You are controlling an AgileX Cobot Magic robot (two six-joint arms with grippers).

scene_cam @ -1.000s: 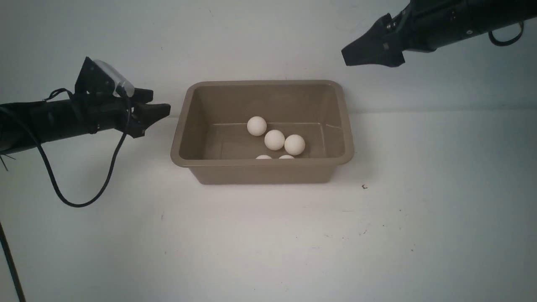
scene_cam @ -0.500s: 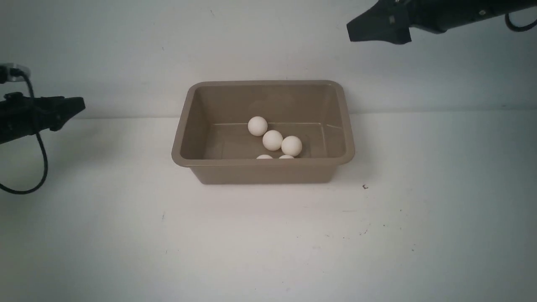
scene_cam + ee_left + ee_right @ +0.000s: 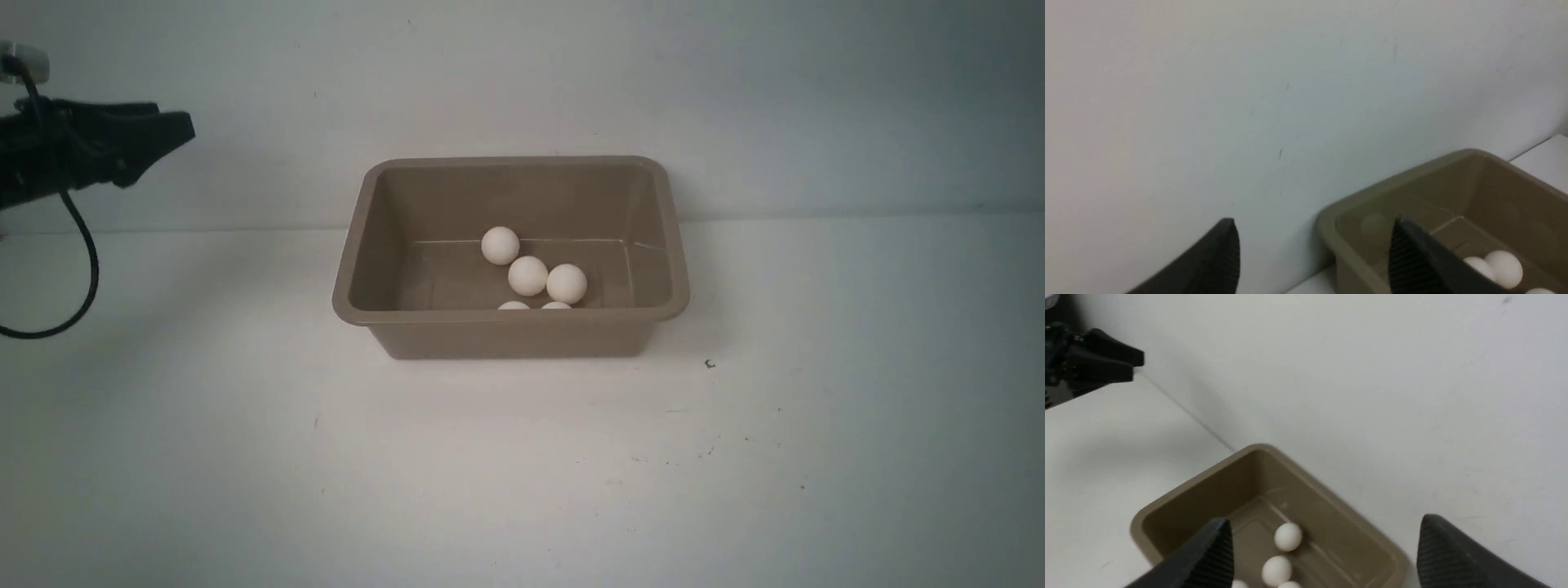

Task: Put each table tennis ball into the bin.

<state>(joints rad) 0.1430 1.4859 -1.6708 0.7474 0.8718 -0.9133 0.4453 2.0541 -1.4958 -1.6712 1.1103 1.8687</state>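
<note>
The left pincer (image 3: 181, 131) is hanging with jaws parted and empty, well apart from the taupe rectangular plastic bin (image 3: 510, 320), which is lying to its right and lower, its long axis running crosswise to the robot. The right pincer (image 3: 1325, 520), out of the front view, is gaping wide and holding nothing, looking down on the same bin from above. Five small white-cream table tennis balls (image 3: 527, 275) are sitting clustered inside, towards the near wall. None is showing on the white counter (image 3: 522, 482), so no further pick appears to be waiting.
</note>
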